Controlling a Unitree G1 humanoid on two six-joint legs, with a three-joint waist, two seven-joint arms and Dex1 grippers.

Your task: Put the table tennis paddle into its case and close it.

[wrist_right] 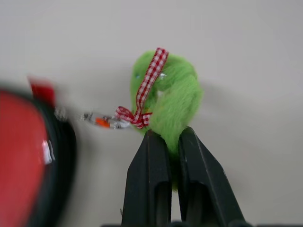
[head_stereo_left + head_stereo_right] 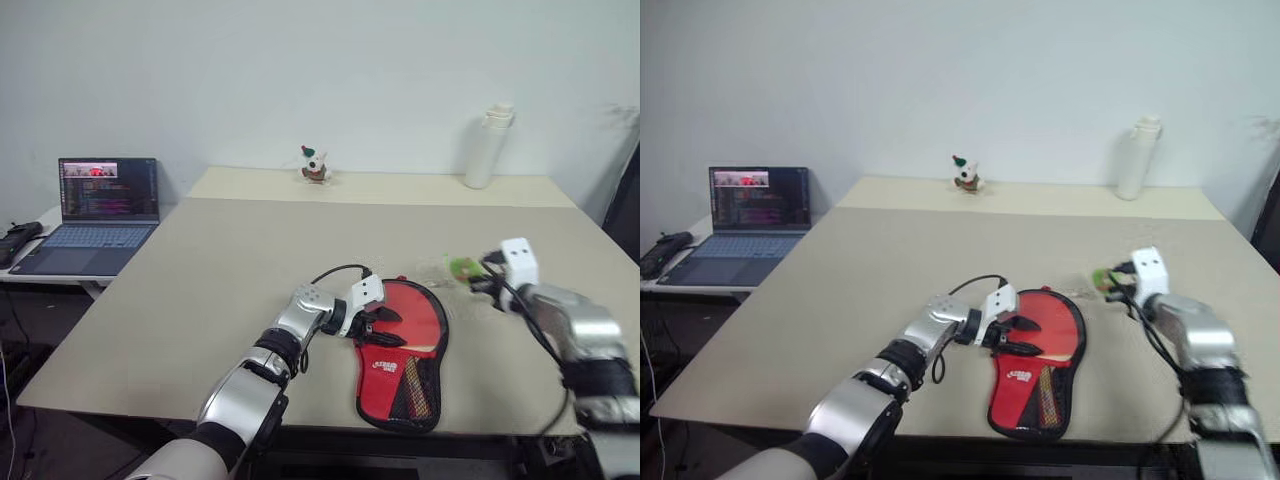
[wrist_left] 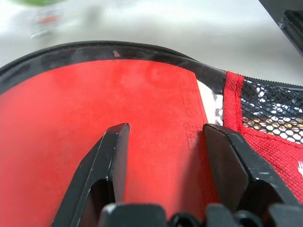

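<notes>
The case [image 2: 405,385] lies flat near the table's front edge, red side with white logo and black mesh [image 3: 274,109] facing up. The table tennis paddle's red face [image 2: 418,308] shows inside its round end, ringed by the case's black rim [image 3: 118,49]. My left gripper [image 2: 385,328] points in from the left, open, its fingers [image 3: 113,151] spread over the red rubber [image 3: 94,104]. To the right of the case, my right gripper [image 2: 478,272] is shut on the green pom-pom charm [image 1: 165,94], which has a checked ribbon and a small clasp leading to the case's edge.
An open laptop [image 2: 95,215] sits on a lower side table at the left. A white bottle [image 2: 487,147] stands at the back right and a small figurine [image 2: 315,165] at the back middle. The case lies close to the table's front edge [image 2: 300,420].
</notes>
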